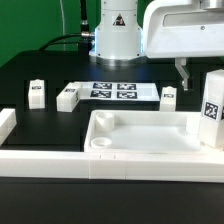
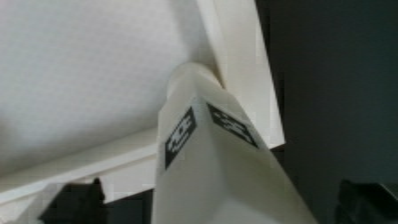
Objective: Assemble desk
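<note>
The desk's white tabletop [image 1: 140, 133], a rimmed tray with round corner sockets, lies at the front of the table. One white tagged leg [image 1: 212, 108] stands upright at the tabletop's corner on the exterior view's right. My gripper [image 1: 198, 72] hangs over that leg's top. In the wrist view the leg [image 2: 217, 150] runs up between my gripper [image 2: 222, 205] fingers [image 2: 71, 202], with a dark gap on each side, so the jaws are open and not pressing it. Three more legs [image 1: 37, 94] [image 1: 68, 97] [image 1: 168, 96] lie loose on the black table behind the tabletop.
The marker board [image 1: 113, 91] lies flat at the back centre, before the robot's base [image 1: 116, 35]. A long white border wall [image 1: 40, 157] runs along the front and turns up at the exterior view's left.
</note>
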